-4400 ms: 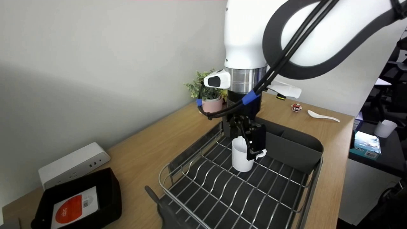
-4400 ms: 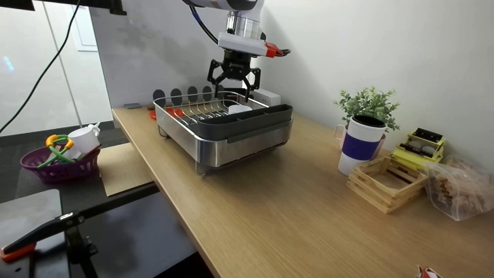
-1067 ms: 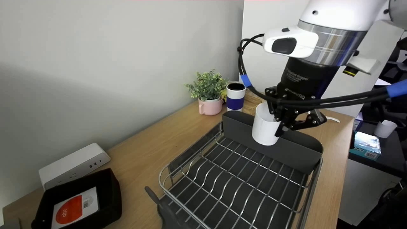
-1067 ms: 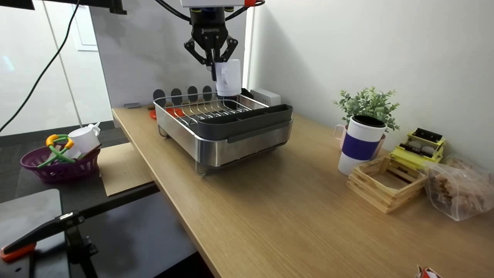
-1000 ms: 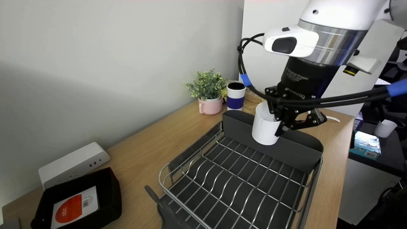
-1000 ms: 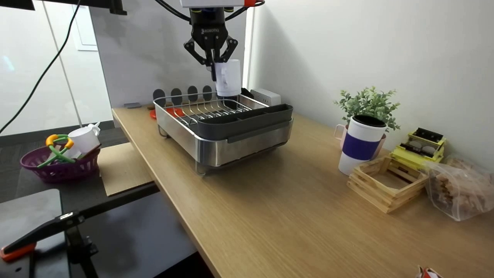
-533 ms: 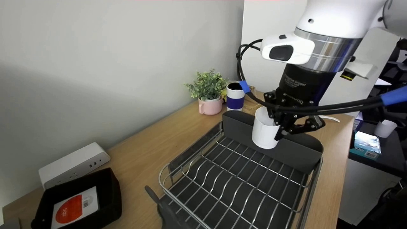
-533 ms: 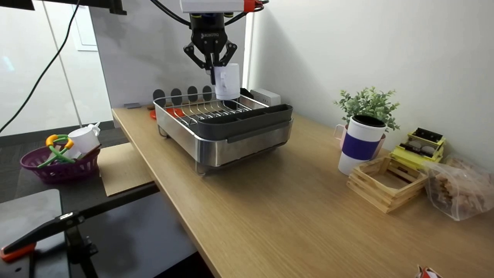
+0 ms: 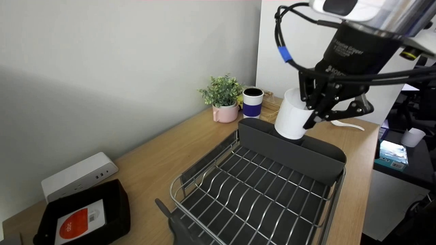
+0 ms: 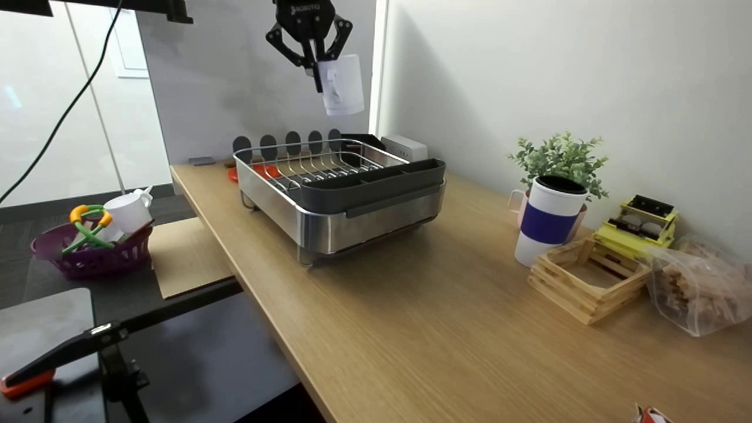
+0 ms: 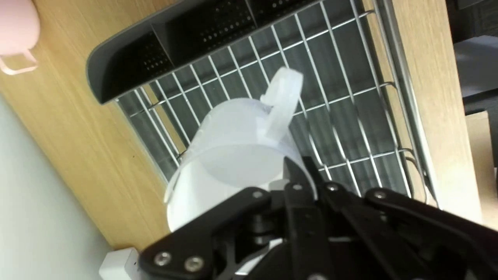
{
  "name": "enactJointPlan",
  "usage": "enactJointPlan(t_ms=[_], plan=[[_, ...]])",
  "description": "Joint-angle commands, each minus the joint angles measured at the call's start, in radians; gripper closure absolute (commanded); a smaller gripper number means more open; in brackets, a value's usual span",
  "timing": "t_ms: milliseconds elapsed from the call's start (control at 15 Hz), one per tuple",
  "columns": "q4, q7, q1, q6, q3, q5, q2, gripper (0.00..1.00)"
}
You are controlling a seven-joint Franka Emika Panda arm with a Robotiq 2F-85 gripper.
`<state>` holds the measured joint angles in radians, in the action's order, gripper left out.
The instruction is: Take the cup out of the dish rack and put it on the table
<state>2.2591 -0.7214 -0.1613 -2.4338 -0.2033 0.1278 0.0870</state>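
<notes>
1. Gripper point(image 10: 319, 76): fingers clamped on the side of the white cup point(image 10: 345, 88). Wrist view: one finger inside the cup, one outside, the cup's side between them.
2. Cup location: held in the air above the dish rack point(image 10: 320, 232), well apart from its wires and from the table point(image 10: 440, 329).
3. Cup attitude: mouth up, body tilted in both exterior views. Handle shows in an exterior view just beside the gripping fingers; wrist view puts it towards the holder end of the rack.
4. Dish rack: stands on the table on short feet. Steel outer sides, wire grid over a dark base, divided grey holder point(image 9: 289, 153) along one end.
5. Near the room wall point(image 9: 136, 68): leafy plant point(image 9: 223, 90) in a pink mug point(image 9: 225, 115), just beside a white tumbler point(image 9: 252, 100) with a purple band. All upright on the table.
6. Near the tumbler: wooden crate point(image 10: 573, 294); beside it a clear plastic bag point(image 10: 699, 288), contents not made out.
7. White spoon point(image 9: 346, 125) lies on the table, beyond the holder in an exterior view.
8. White power strip point(image 9: 80, 177) just beside a black tray point(image 9: 122, 207); label point(image 9: 80, 221) with a red disc inside.
9. Purple basket point(image 10: 103, 264): on a separate, lower surface beside the table, loaded with mixed items.
</notes>
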Motion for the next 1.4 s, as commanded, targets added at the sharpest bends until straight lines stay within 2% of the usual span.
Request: enactJointPlan(t_ms=[0, 467, 667, 933, 1000, 1333], plan=[[0.114, 0.022, -0.013, -0.102, 0.041, -0.069, 0.151, 0.99], [0.21, 0.06, -0.029, -0.289, 0.204, -0.24, 0.298, 0.99], [0.231, 0.128, -0.009, -0.349, 0.255, -0.253, 0.317, 0.99], [0.231, 0.242, -0.022, -0.3, 0.317, -0.271, 0.32, 0.99], [0.21, 0.224, -0.018, -0.313, 0.308, -0.225, 0.305, 0.98], [0.217, 0.254, -0.017, -0.311, 0.315, -0.24, 0.304, 0.98]])
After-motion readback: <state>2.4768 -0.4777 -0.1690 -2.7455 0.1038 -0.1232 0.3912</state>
